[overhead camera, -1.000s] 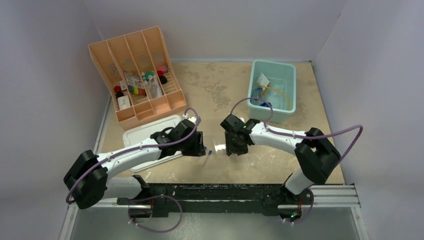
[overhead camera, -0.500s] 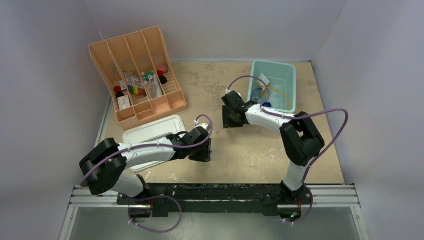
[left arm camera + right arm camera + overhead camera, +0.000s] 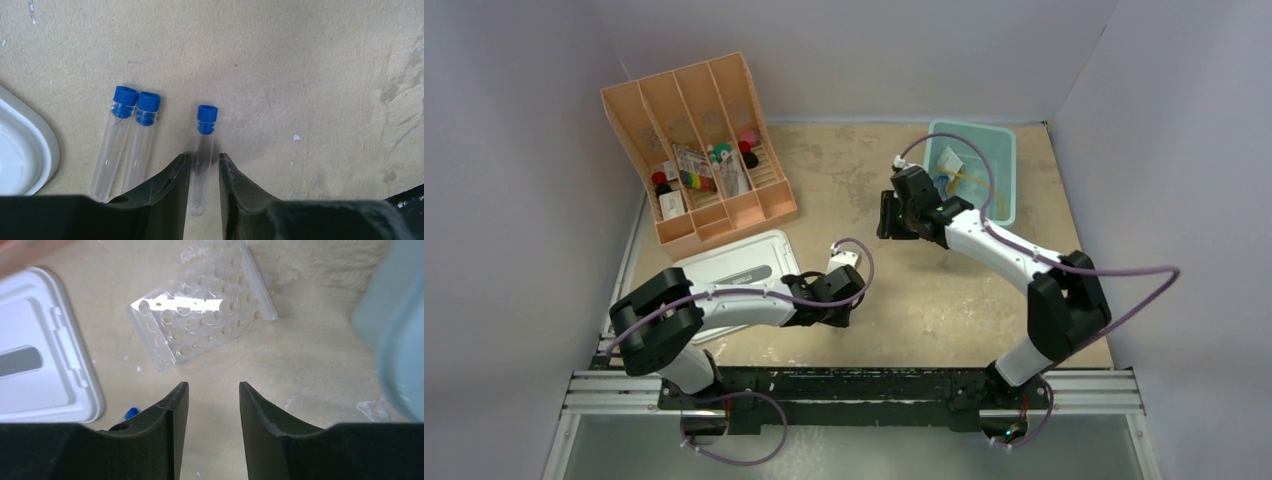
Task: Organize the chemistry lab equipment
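Observation:
Three blue-capped clear test tubes lie on the tan table in the left wrist view. Two lie side by side [image 3: 125,135]; a third [image 3: 204,150] lies apart to their right. My left gripper [image 3: 204,162] [image 3: 832,303] is low over the third tube, its fingers narrowly apart on either side and not visibly touching it. My right gripper [image 3: 213,390] [image 3: 890,216] is open and empty above bare table. The clear holed rack [image 3: 200,327] lies flat ahead of it. A teal bin [image 3: 1009,190] holds a small packet [image 3: 950,160], the tan rubber tube [image 3: 980,184] and a blue-framed piece [image 3: 942,186].
The large grey lid [image 3: 729,265] lies left of the left gripper and shows in both wrist views [image 3: 40,365] [image 3: 20,150]. The orange divided organizer [image 3: 694,150] stands at the back left with small items. The bin wall [image 3: 400,325] is close on the right gripper's right.
My right gripper has moved from the table's middle toward the back, next to the bin. My left gripper has shifted right and toward the near edge, over the tubes.

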Controlling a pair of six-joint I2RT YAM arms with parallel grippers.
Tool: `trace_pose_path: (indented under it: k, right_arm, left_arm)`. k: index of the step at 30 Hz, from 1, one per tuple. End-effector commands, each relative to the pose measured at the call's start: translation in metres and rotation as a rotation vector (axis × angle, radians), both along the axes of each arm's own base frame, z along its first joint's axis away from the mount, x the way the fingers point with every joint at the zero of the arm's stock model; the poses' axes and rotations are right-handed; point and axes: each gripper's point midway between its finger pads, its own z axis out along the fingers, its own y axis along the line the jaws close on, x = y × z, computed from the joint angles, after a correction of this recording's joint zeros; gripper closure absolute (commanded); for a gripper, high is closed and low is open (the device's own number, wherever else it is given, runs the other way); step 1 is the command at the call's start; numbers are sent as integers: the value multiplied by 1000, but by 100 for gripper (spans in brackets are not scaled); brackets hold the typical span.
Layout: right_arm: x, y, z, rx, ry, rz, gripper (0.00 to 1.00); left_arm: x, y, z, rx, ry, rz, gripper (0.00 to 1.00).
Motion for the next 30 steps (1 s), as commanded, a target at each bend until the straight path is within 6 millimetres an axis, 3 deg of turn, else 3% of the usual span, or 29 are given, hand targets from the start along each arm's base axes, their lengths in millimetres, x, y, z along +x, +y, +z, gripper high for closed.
trace_pose_path:
  k: [1, 6, 10, 14, 18, 21, 25, 30]
  right_arm:
    - [-4, -7, 42, 64, -66, -11, 56]
    - [-6, -20, 75, 94, -117, -26, 56]
    - [-10, -35, 95, 130, -136, -62, 55]
    - [-22, -50, 106, 183, -110, -76, 55]
    - [-43, -50, 111, 234, -68, -38, 54]
    - [-59, -39, 107, 296, -12, 32, 53]
    - [-76, -9, 113, 451, 41, 174, 46]
    - [-80, 9, 122, 543, 106, 214, 39]
  left_arm:
    - [7, -6, -2, 73, -55, -25, 75]
    - [1, -13, -13, 112, -53, -53, 92]
    - [10, -17, 2, 100, -107, -47, 98]
    - [26, -26, 46, 13, -230, -51, 99]
    - [34, -43, 93, -84, -345, -139, 99]
    - [37, -56, 125, -134, -414, -230, 99]
    - [40, -72, 157, -148, -479, -329, 99]
    - [48, -80, 195, -175, -549, -364, 99]
